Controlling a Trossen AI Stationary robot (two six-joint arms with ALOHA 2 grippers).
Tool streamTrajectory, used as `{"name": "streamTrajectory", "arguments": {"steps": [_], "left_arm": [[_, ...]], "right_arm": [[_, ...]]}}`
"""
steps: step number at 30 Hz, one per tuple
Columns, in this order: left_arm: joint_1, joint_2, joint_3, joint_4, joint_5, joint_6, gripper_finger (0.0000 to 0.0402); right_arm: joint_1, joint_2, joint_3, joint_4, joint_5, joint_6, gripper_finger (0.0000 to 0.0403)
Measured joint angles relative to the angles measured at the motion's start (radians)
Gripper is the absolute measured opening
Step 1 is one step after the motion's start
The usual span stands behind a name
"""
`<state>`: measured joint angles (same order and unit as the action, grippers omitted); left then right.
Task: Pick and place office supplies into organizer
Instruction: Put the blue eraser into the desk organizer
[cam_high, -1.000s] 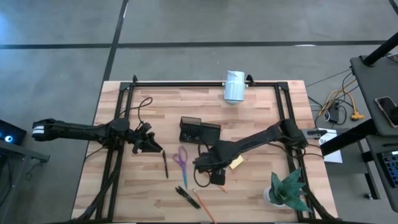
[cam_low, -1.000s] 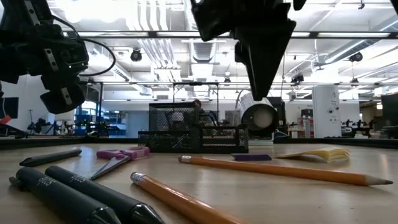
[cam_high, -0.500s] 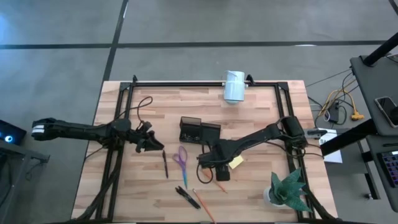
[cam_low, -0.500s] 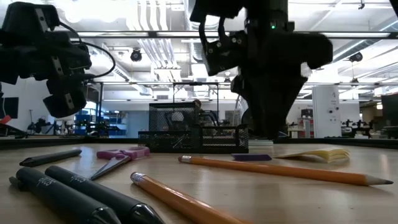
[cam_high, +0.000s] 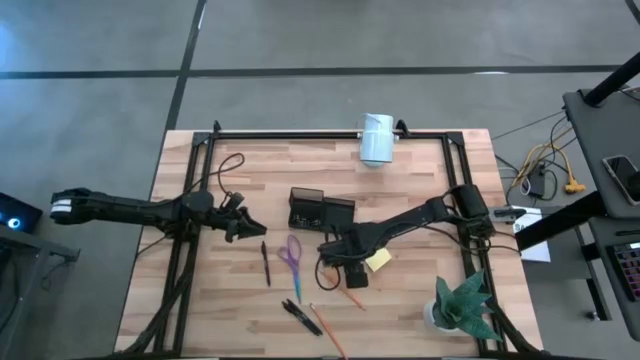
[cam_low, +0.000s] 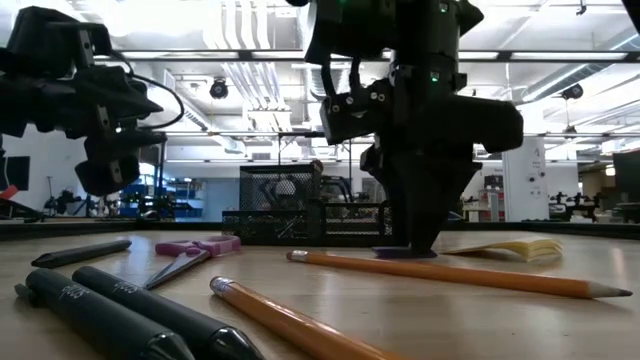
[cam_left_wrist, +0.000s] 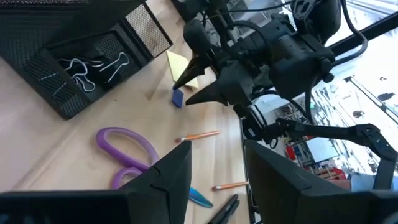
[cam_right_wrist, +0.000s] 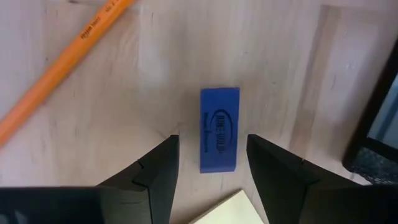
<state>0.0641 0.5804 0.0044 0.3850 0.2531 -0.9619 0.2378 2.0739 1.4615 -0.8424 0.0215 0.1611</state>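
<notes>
The wooden table (cam_high: 420, 170) is carrying the black organizer (cam_high: 320, 211) near its middle, its long side running across the table, with loose paper clips (cam_left_wrist: 93, 65) lying in one shallow compartment; the right arm is reaching in from the right side, and compared with a second ago it is sitting lower and nearer the organizer, its bulk now filling the middle of the low view. The right gripper (cam_right_wrist: 211, 163) is hanging open, moderately wide, its two fingers (cam_right_wrist: 155, 171) standing on either side of a small blue eraser (cam_right_wrist: 219, 129) without closing on it; the eraser is lying flat on the wood, its long axis running straight away from the wrist camera and along the gap between the fingers, just in front of the organizer and beside the yellow sticky-note pad (cam_high: 378, 260). The left gripper (cam_high: 243, 229) is waiting open above the left part of the table, holding nothing, and is sitting slightly farther toward the middle than a second ago. The purple-handled scissors (cam_high: 290, 257) are lying lengthwise front to back, handles toward the organizer; the black pen (cam_high: 266, 264) is lying just left of them, nearly parallel; an orange pencil (cam_right_wrist: 59, 78) is lying diagonally near the eraser, apart from it.
</notes>
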Motion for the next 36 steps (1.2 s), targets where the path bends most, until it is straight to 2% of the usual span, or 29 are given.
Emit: {"name": "streamTrajectory", "arguments": {"steps": [11, 21, 36], "left_arm": [[0.0, 0.028, 0.0, 0.001, -0.001, 0.0, 0.0132], [0.0, 0.032, 0.0, 0.002, -0.001, 0.0, 0.0132], [0.0, 0.032, 0.0, 0.001, -0.001, 0.0, 0.0132]], "right_arm": [[-0.024, 0.014, -0.011, 0.032, -0.124, -0.013, 0.0175], [-0.046, 0.019, -0.012, 0.042, -0.112, -0.011, 0.0156], [-0.043, 0.021, -0.029, 0.076, -0.036, 0.019, 0.0087]]}}
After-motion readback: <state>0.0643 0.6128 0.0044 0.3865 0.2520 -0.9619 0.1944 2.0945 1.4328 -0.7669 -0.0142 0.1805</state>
